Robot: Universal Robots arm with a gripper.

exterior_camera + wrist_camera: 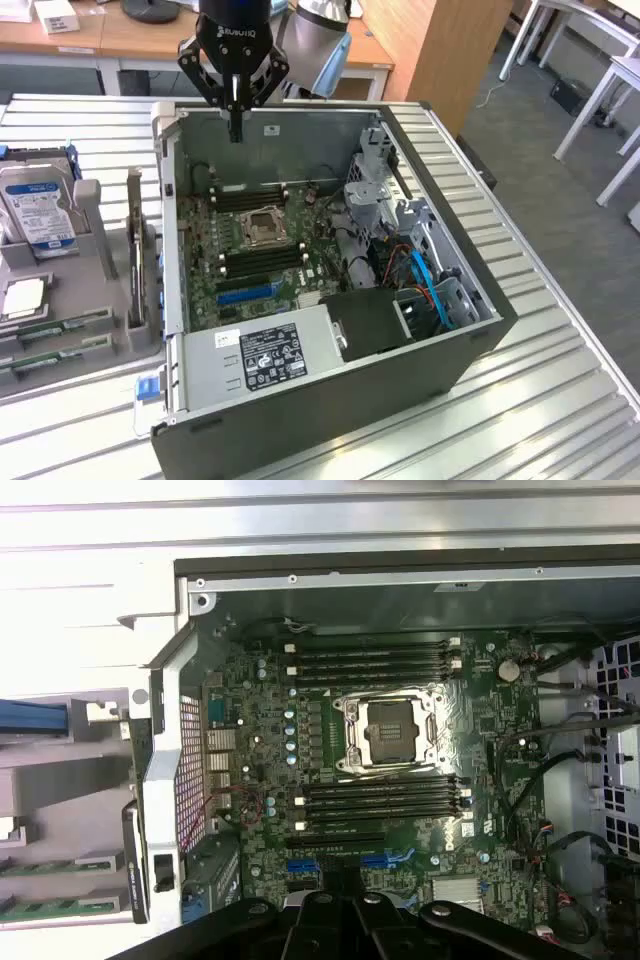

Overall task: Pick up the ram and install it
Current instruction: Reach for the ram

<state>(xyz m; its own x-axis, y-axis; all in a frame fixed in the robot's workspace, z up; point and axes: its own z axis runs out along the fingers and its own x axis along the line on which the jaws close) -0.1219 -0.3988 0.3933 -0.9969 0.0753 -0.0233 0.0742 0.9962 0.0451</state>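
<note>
The gripper [236, 130] is seen hanging over the far wall of the open case [300, 410], its fingers pressed together with nothing clamped between them. Down in the case, the motherboard [250, 265] is laid bare, with the CPU socket [388, 730] flanked on both sides by banks of dark memory slots [385, 800], all of them unfilled. The ram [62, 328] is found well apart from the gripper, outside the case at the exterior view's left, standing on its long edge in a gray tray [90, 215], with a second green stick [50, 358] just beside it. The tray is shared with a hard drive [38, 215] stood upright and a square CPU chip [22, 298] (both near the ram, neither touching it as far as can be told). The case's side wall is placed between the tray and the slots. Inside, the drive cage [370, 180], blue cables [425, 280] and the power supply [265, 355] are crowded along the other sides of the board. Everything is carried on a ribbed metal table [560, 400].
</note>
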